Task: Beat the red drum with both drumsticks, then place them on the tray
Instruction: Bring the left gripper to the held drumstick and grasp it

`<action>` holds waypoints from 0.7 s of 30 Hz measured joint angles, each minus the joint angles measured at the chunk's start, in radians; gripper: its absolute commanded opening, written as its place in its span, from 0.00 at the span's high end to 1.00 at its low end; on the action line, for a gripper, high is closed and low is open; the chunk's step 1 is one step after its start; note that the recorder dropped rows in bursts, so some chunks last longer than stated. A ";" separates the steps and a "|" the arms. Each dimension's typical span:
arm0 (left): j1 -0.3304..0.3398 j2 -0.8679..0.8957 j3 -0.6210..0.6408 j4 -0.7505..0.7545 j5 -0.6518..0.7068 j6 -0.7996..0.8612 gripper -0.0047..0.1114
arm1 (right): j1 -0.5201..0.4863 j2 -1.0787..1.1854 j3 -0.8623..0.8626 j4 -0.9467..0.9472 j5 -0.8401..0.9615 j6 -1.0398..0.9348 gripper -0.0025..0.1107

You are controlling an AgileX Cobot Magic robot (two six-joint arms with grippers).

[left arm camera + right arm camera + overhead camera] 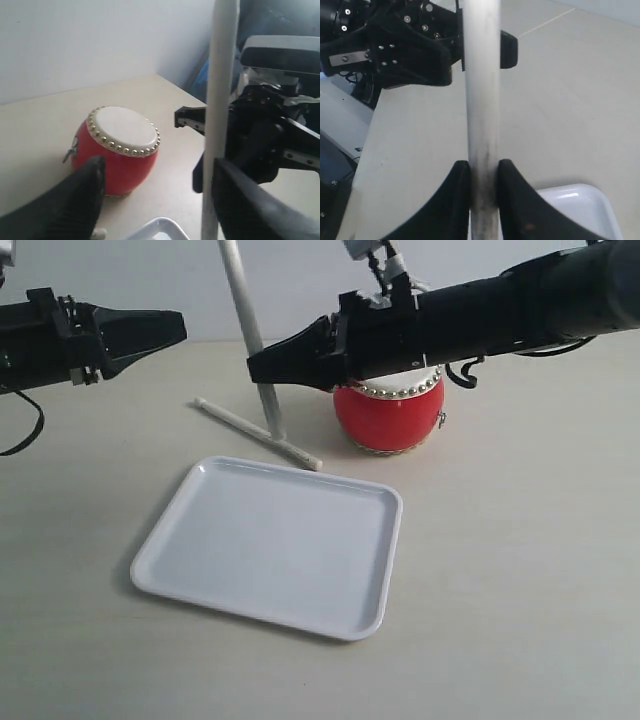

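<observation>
Right end effector pinches one drumstick upright, long axis vertical, just beyond the far rim of the tray; left end effector, spread and empty, sits farther off

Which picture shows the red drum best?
The left wrist view: the red drum shows its whole white top, gold studs and red side. The exterior view hides its top behind the right arm. The right wrist view misses it.

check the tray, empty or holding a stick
Empty: tray bare; one stick lies on the table behind it, the other stands in the right pincer.
</observation>
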 measured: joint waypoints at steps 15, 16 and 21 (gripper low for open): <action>-0.084 0.002 -0.008 0.038 -0.007 0.019 0.38 | 0.060 0.028 -0.006 0.020 -0.066 -0.010 0.98; -0.084 0.002 -0.008 0.036 -0.002 0.019 0.38 | 0.060 0.028 -0.006 0.029 -0.056 -0.010 0.98; -0.093 0.002 -0.008 0.027 0.006 0.022 0.38 | 0.062 0.028 -0.006 0.057 -0.014 -0.010 0.98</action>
